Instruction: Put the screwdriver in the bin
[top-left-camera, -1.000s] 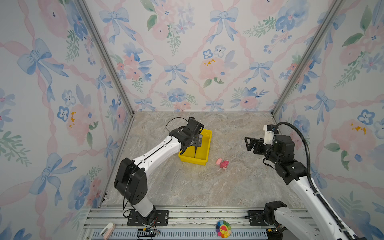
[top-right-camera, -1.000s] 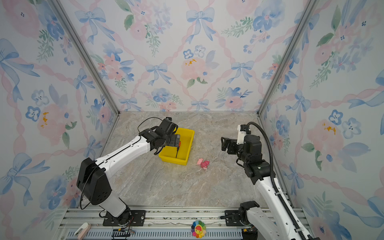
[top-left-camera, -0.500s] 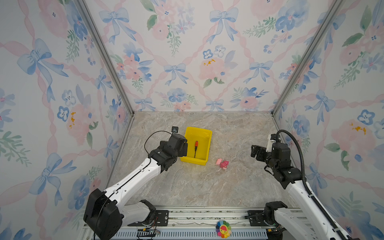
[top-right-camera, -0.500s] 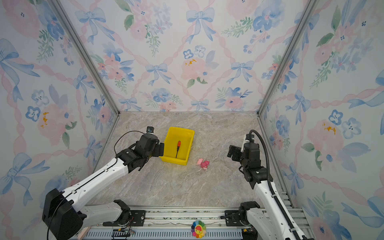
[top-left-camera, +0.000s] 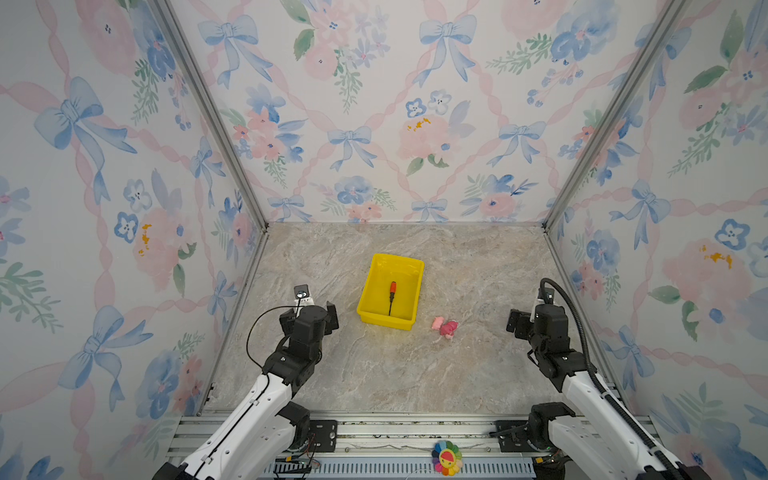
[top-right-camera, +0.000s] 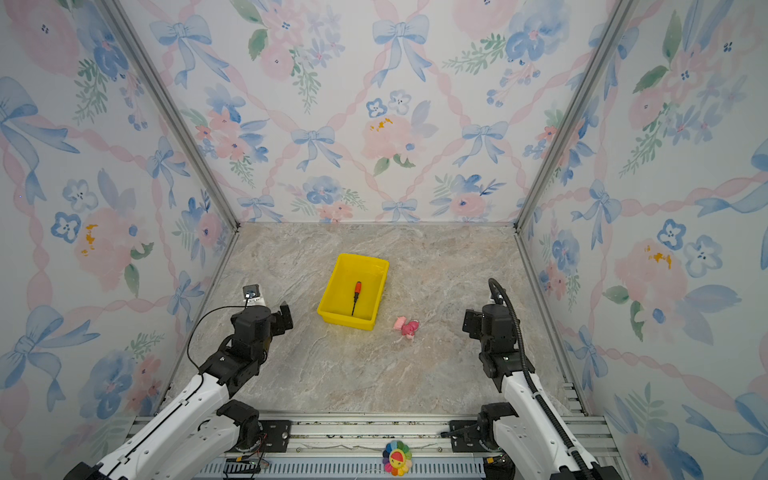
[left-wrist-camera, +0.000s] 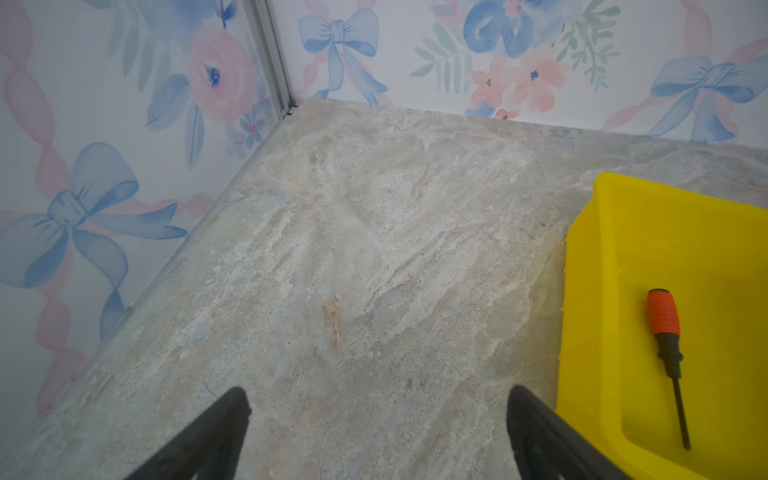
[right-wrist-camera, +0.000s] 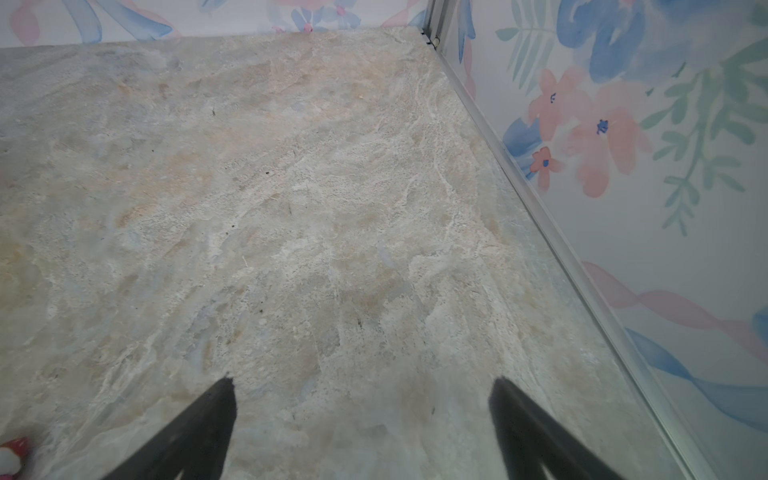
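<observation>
The bin (top-left-camera: 376, 286) sits near the middle of the marbled worktop (top-left-camera: 374, 374), its long sides running away from the robot's base. It appears in both top views (top-right-camera: 338, 291) and at the edge of the left wrist view (left-wrist-camera: 602, 257). It holds one thing only: the screwdriver (top-left-camera: 392, 296), lying flat on the yellow floor of the bin, orange handle toward the back wall and thin dark shaft pointing toward the near wall. It lies roughly parallel to the bin's long sides and clear of all four walls (the left wrist view shows this best, with the shaft tip stopping short of the near wall) (left-wrist-camera: 667, 353).

Outside the bin, a pink toy (top-left-camera: 445, 326) lies on the worktop just off the bin's near right corner, apart from it. A rainbow flower ornament (top-left-camera: 446, 457) with a small face sits on the metal rail at the front.

No brand, label or readable writing shows on the bin, the screwdriver or the arms.

The left gripper (top-left-camera: 309, 318) hangs over bare worktop to the left of the bin, its jaws spread wide with nothing between them (left-wrist-camera: 376, 419). The right gripper (right-wrist-camera: 361, 415) is well apart at the right side, near the wall, jaws likewise spread and empty.
</observation>
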